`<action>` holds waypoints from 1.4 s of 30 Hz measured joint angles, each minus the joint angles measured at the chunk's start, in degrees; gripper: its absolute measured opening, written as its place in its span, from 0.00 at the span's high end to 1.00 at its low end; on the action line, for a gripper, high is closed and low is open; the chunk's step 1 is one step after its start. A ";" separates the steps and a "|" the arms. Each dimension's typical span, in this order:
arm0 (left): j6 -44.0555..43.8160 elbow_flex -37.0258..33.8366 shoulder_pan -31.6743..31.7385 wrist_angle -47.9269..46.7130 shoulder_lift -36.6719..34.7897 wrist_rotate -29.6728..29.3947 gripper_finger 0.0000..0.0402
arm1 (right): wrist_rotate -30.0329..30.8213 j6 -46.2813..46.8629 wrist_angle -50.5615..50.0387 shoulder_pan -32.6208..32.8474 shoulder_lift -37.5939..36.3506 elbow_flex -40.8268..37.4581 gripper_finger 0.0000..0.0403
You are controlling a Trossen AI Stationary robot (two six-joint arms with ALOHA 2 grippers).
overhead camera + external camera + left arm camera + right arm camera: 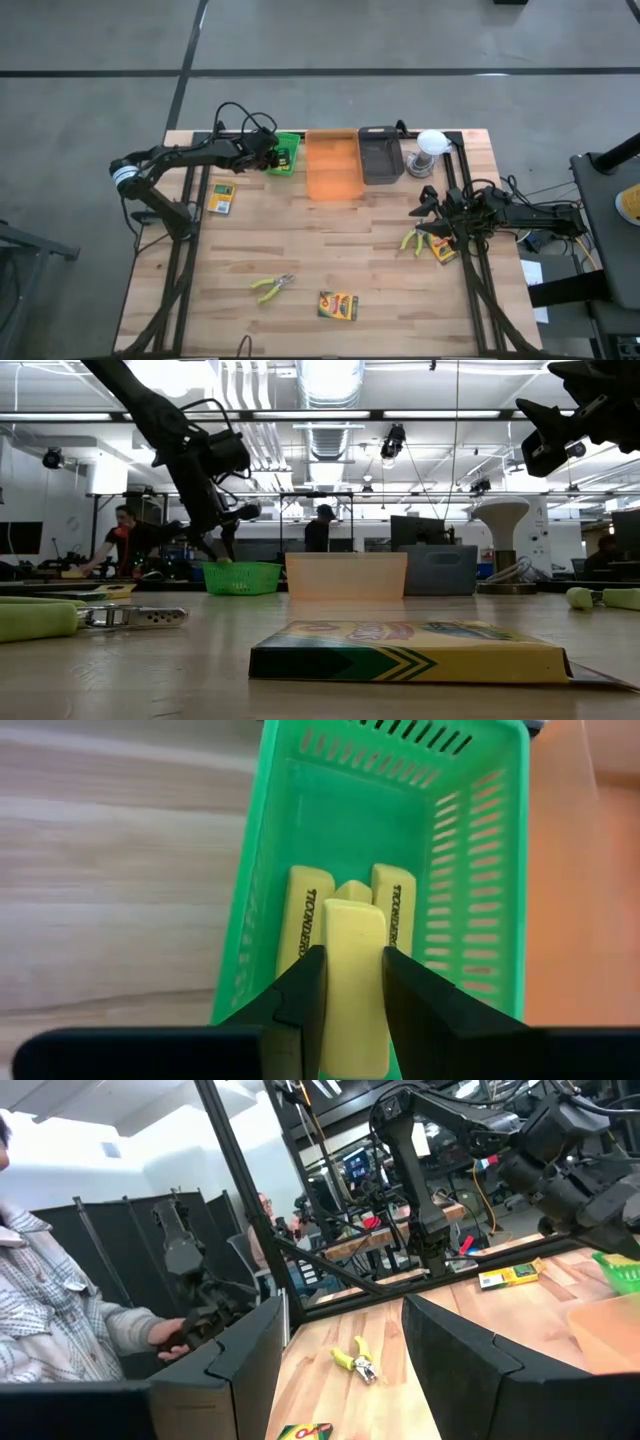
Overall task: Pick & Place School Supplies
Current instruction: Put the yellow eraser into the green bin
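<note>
Your L gripper sits over the green tray at table rear, fingers pinching a yellow block just above three more blocks lying inside. R gripper hangs partly open near the right edge, holding nothing. Pliers and crayon box lie on front tabletop, apart.

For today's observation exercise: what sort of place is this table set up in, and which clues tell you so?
Probably a robotics lab or workshop: exposed ceiling ducts, a bare concrete floor, and another robot arm on a bench beyond the wooden table.
</note>
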 joint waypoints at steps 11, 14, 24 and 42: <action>0.85 0.04 1.98 3.34 0.29 -2.06 0.77 | 0.00 0.02 0.00 0.02 0.00 0.02 0.50; 3.32 0.09 2.34 3.26 1.23 1.48 0.77 | 0.00 0.00 0.02 0.00 0.00 0.00 0.50; 11.55 8.04 6.76 -2.54 6.11 9.86 0.77 | -0.01 0.01 0.01 0.00 0.00 0.01 0.50; 22.92 24.87 10.08 -15.84 23.30 15.61 0.77 | 0.00 0.02 0.01 0.00 0.02 0.00 0.50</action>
